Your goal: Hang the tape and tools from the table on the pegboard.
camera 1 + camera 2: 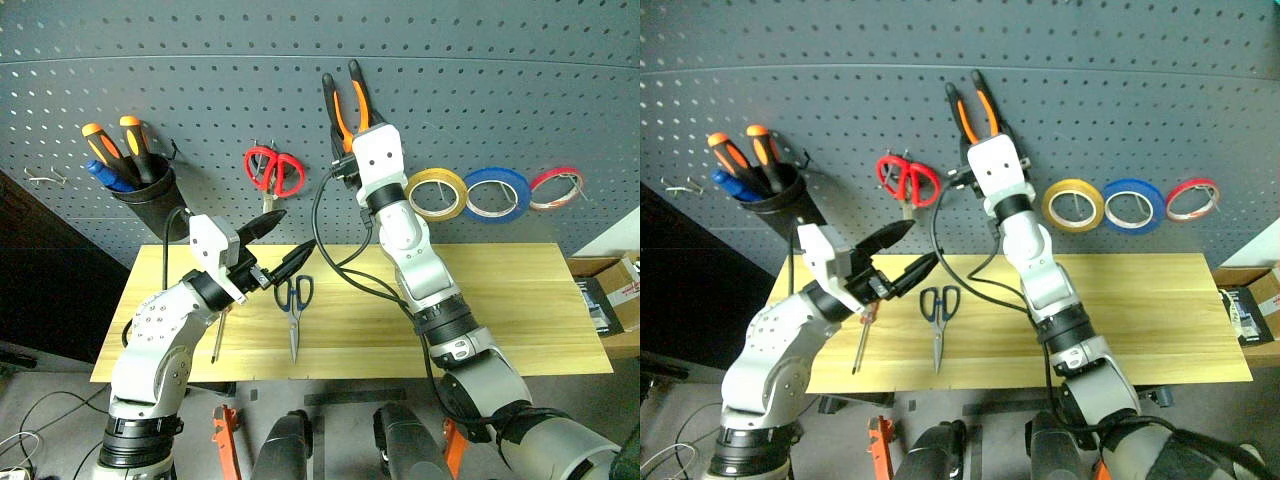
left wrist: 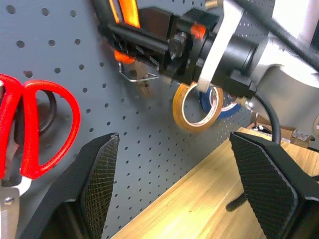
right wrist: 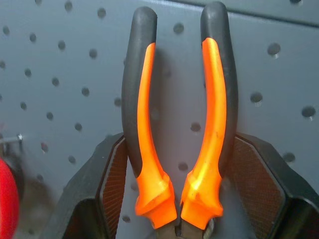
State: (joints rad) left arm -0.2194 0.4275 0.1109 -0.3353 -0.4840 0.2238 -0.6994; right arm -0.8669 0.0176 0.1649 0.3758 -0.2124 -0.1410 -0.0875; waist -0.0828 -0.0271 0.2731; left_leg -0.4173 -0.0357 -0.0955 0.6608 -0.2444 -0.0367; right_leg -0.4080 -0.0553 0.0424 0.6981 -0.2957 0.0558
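The right gripper (image 1: 352,135) grasps the pliers (image 1: 347,100) at the upper middle of the frame, orange-and-black handles pointing up, close against the pegboard (image 1: 500,80). The left gripper (image 1: 283,246), released and empty, hovers at the middle left over the rear edge of the wooden surface (image 1: 520,300). The blue-handled scissors (image 1: 294,305) lie flat just below it, blades toward the front edge, and the red-handled screwdriver (image 1: 863,335) lies beside them to the left. The yellowish tape (image 1: 437,193) hangs on the board right of centre, beside a blue ring (image 1: 496,192) and a red ring (image 1: 556,187). The right half of the surface lies open
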